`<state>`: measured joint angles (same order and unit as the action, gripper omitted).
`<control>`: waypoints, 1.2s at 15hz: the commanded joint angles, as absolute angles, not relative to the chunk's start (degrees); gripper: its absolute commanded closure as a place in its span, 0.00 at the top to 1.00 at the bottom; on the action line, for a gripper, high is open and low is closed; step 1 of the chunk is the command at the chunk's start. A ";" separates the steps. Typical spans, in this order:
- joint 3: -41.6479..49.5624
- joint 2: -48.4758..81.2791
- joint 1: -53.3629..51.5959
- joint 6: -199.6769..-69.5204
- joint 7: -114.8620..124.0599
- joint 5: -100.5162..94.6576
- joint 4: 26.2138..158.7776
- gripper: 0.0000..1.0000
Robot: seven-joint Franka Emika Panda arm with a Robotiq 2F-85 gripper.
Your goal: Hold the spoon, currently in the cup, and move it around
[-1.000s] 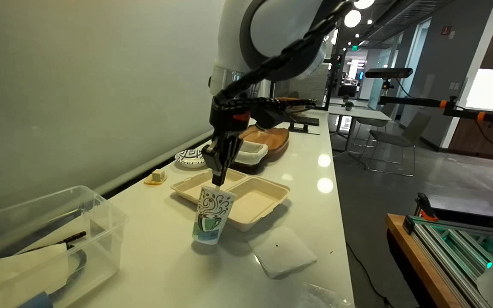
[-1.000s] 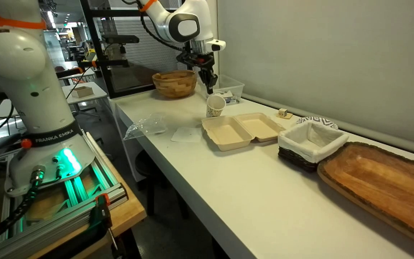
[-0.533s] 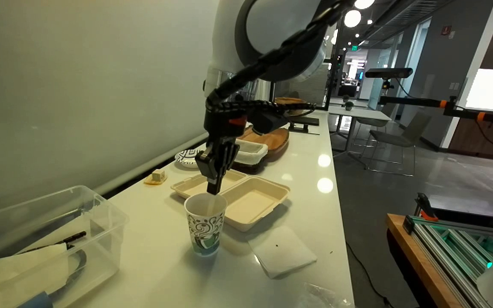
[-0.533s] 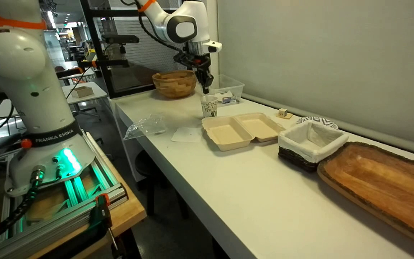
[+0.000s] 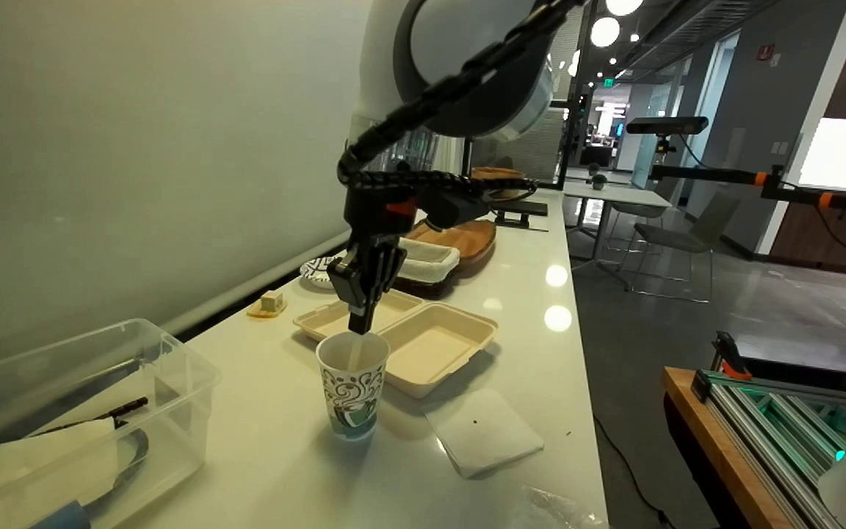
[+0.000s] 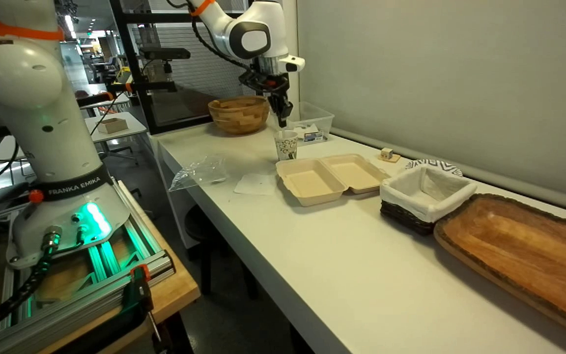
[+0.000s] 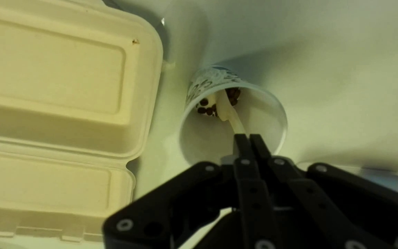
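Wrist view shows the gripper (image 7: 248,137) pinching the pale spoon (image 7: 233,117), which dips into the paper cup (image 7: 254,112). It stands upright near the open takeout box (image 7: 57,72), with small brown bits (image 7: 209,111) at the bottom.

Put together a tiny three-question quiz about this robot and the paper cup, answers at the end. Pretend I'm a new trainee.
1. What is the gripper holding, with its far end inside the paper cup?
2. True or false: the paper cup is lying on its side.
3. Where is the takeaway box?
A) under the paper cup
B) open, near the paper cup
C) inside the paper cup

Key
1. A spoon; the wrist view also shows small dark bits at the bottom.
2. False; it stands upright.
3. B
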<state>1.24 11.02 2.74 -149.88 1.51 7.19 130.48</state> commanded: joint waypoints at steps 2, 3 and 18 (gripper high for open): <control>1.92 12.71 2.59 -150.40 3.65 6.88 129.00 0.01; 2.33 12.74 2.42 -150.73 4.32 6.02 128.88 0.01; 0.15 12.03 2.90 -147.29 3.13 10.61 128.78 0.01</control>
